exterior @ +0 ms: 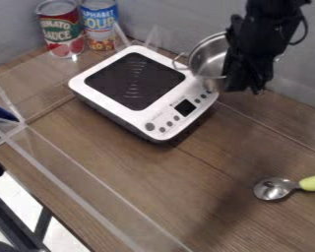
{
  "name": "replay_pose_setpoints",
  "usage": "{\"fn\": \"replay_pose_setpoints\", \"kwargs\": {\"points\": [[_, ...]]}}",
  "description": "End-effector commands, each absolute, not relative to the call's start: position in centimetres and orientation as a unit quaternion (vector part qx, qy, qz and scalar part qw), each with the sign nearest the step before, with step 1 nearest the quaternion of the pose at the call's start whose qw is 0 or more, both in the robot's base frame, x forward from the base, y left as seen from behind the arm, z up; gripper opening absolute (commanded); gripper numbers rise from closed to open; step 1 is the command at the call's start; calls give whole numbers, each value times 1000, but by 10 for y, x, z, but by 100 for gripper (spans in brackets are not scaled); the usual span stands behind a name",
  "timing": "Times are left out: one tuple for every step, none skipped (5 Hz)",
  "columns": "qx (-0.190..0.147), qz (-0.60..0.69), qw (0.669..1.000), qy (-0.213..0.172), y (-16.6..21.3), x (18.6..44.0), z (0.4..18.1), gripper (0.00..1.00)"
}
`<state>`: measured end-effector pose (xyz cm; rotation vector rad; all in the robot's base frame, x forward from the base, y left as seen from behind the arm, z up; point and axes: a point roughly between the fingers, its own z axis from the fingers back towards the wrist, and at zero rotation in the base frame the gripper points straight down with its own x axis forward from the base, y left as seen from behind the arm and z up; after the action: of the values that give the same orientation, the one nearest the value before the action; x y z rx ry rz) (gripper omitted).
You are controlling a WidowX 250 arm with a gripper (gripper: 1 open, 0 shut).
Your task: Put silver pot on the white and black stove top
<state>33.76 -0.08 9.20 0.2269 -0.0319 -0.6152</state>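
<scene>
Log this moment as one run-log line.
pincer: shut on silver pot rim | pot: tilted, beside stove top | placement: not yet done

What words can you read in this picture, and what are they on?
"TOMATO": on the red and white can at the back.
"ALPHABET SOUP": on the blue and white can beside it.
Stove top buttons and display: too small to read.

Wooden table (pixel 134 187): stove top (pixel 143 92), cans (pixel 79 26), spoon (pixel 289 185).
</scene>
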Motion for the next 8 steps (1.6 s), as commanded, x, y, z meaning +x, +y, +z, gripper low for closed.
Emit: {"fn": "replay_pose_setpoints", "kwargs": {"points": [[115, -309, 943, -41, -5, 342, 103, 0], [116, -316, 941, -46, -8, 344, 104, 0], [118, -320, 939, -51, -10, 347, 105, 0], [121, -321, 938, -53, -8, 351, 106, 0], [123, -321, 937, -56, -6, 353, 108, 0], [125, -320, 937, -60, -3, 356, 112, 0], [128, -319, 937, -61, 0, 358, 115, 0], [130, -317, 937, -60, 4, 358, 116, 0]]}}
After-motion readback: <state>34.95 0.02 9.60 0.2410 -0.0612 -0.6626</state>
